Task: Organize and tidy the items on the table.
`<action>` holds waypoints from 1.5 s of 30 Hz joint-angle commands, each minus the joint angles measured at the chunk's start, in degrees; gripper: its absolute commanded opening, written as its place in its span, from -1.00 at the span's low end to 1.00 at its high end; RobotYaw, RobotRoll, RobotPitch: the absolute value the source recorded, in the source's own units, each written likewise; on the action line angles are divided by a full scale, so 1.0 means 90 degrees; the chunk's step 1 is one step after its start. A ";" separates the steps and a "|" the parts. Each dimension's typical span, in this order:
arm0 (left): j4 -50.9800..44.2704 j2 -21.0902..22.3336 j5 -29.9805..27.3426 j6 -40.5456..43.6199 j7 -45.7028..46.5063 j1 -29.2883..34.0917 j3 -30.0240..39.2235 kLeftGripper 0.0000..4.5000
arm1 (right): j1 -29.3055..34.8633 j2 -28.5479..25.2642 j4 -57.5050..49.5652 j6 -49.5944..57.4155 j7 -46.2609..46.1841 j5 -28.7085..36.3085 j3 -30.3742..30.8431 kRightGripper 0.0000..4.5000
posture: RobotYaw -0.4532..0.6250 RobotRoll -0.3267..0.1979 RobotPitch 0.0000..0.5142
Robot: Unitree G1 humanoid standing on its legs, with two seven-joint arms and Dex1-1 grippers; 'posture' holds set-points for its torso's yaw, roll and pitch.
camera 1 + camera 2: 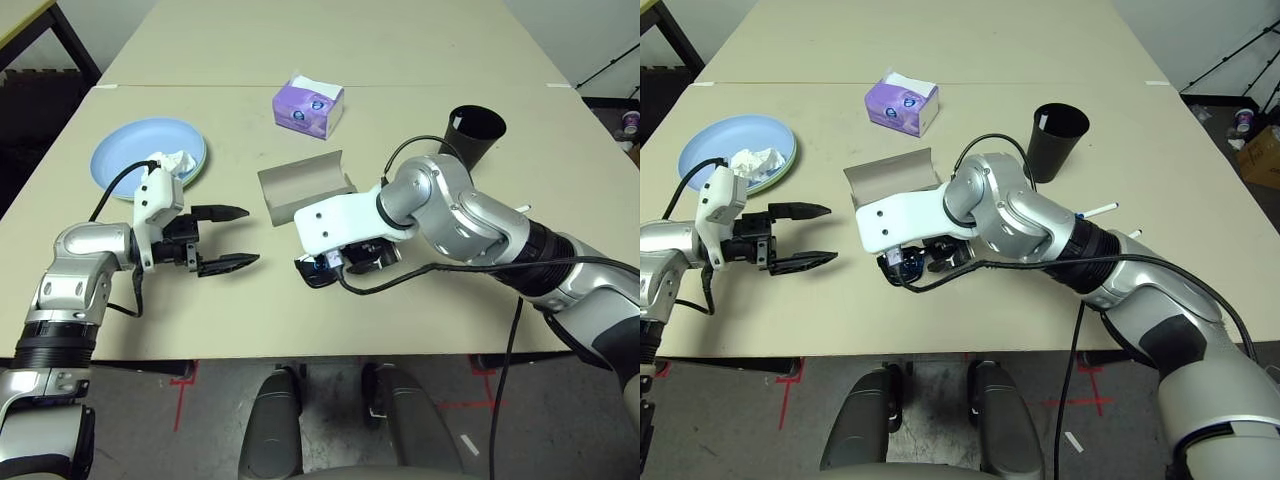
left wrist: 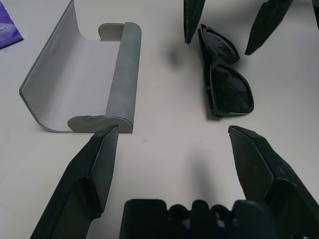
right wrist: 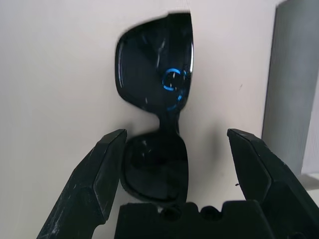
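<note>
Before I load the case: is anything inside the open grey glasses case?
Nothing visible: the open grey glasses case shows a bare pale lining. Its rolled front lip hides a narrow strip. The black sunglasses lie beside it on the table.

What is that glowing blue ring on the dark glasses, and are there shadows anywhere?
Right wrist view: the blue ring is a reflection on the lens of the black sunglasses, glossy enough to mirror. Left wrist view: soft shadows lie on the table beside the sunglasses and the open grey glasses case. Left eye view: lighting is even, without harsh glare.

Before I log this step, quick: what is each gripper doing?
Left gripper: open, holding nothing, above the table.
Right gripper: open, jaws either side of the sunglasses, not closed on them.
</note>
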 commanded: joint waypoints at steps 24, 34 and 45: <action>-0.0115 0.0018 0.0028 -0.0166 -0.0110 0.0147 -0.0025 0.99 | -0.0026 0.0529 0.0430 0.0373 0.0438 -0.0281 0.0194 1.00 | -0.11 0.25 -0.34; -0.0252 0.0296 -0.0147 -0.0191 -0.0567 0.0212 0.0098 0.99 | -0.0134 0.0578 0.0497 0.0323 0.0466 -0.0310 0.0162 1.00 | -0.11 0.25 -0.33; -0.0436 0.0587 -0.0156 -0.0356 -0.1086 0.0394 0.0011 0.99 | -0.0111 0.0542 0.0507 0.0181 0.0484 -0.0324 0.0182 1.00 | -0.10 0.25 -0.33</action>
